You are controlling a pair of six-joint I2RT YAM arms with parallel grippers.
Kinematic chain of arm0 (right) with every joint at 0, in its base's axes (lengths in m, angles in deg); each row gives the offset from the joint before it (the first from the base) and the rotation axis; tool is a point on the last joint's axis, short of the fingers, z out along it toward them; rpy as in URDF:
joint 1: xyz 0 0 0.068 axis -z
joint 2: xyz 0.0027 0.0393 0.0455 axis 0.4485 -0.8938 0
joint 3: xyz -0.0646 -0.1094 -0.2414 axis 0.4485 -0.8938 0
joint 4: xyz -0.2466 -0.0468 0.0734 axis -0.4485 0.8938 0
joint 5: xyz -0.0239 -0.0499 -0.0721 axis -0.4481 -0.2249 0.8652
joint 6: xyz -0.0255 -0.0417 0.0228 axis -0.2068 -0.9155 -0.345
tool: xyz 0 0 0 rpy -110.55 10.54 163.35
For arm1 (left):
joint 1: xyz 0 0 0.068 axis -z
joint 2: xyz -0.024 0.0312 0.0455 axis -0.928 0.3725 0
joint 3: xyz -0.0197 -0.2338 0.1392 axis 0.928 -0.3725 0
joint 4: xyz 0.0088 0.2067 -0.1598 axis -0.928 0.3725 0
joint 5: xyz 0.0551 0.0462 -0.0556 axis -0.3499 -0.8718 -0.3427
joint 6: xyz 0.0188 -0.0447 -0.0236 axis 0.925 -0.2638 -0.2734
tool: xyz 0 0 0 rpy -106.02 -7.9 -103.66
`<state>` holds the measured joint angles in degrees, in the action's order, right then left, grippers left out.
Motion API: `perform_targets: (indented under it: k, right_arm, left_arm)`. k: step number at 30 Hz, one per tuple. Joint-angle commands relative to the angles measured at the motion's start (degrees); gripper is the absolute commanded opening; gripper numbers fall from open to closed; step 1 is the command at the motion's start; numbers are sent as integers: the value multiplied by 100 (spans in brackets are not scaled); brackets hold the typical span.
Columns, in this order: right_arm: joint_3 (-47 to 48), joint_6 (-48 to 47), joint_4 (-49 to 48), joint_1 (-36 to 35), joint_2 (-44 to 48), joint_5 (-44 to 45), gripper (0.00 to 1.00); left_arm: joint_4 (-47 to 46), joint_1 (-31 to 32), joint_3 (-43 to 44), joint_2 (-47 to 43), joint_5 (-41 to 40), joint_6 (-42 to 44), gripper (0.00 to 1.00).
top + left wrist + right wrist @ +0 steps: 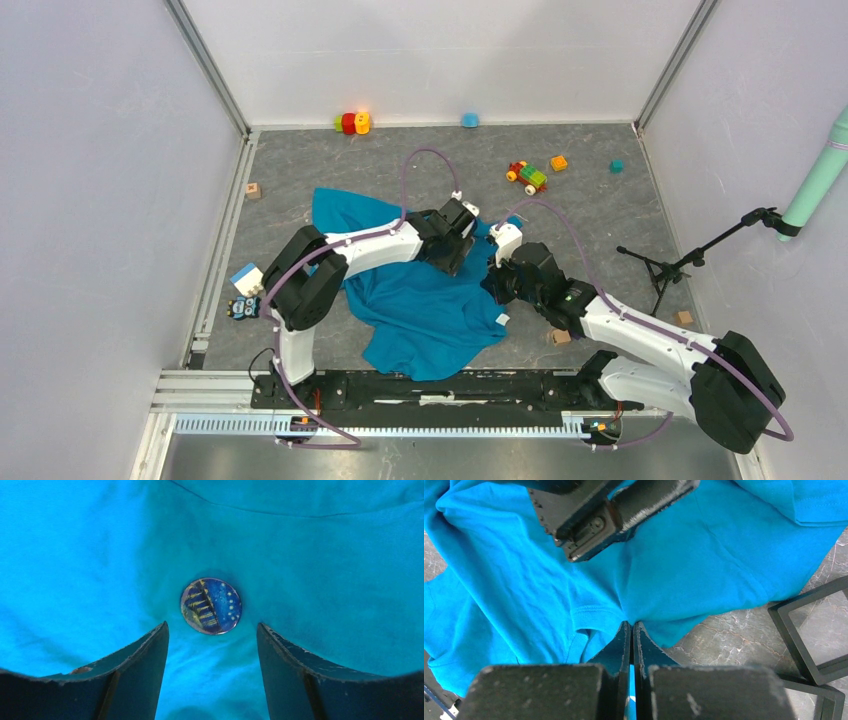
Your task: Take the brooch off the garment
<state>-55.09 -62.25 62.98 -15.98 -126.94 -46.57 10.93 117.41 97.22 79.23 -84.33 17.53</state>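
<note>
The garment (420,300) is a bright blue cloth spread crumpled on the grey floor. The brooch (211,605) is a small round dark blue disc with yellow marks, pinned flat on the cloth; it shows only in the left wrist view. My left gripper (212,632) is open, its two fingers standing either side just short of the brooch, touching nothing. It hovers over the cloth's upper right part (447,243). My right gripper (632,626) is shut on a fold at the garment's edge (644,615), at the cloth's right side (497,280).
Black square frames (809,630) lie on the floor right of the cloth edge. Toy blocks (527,177), a red and yellow toy (352,123) and small cubes (558,337) are scattered around. A stand (665,268) is at the right. The left gripper (594,520) shows in the right wrist view.
</note>
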Motion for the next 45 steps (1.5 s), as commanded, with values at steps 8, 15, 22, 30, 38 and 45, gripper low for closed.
perform_targets:
  k: [8, 15, 22, 30, 38, 45]
  right_arm:
    - [82, 21, 99, 7, 141, 105, 0]
    - [108, 80, 149, 8, 122, 154, 0]
    - [83, 174, 182, 9, 135, 205, 0]
    - [125, 243, 306, 9, -18, 396, 0]
    - [249, 249, 271, 7, -325, 197, 1]
    - [231, 262, 227, 14, -286, 190, 2]
  left_arm:
    - [25, 43, 221, 365, -889, 154, 39]
    - [-769, -124, -492, -527, -757, -57, 27]
    - [-1595, -882, -1250, -1094, 722, -495, 4]
    - [-1669, -1169, -1479, -1197, 738, -613, 2]
    - [-1742, -1177, -1475, -1137, 1168, -559, 16]
    - [-1779, -1175, -1411, -965, 1547, -532, 20]
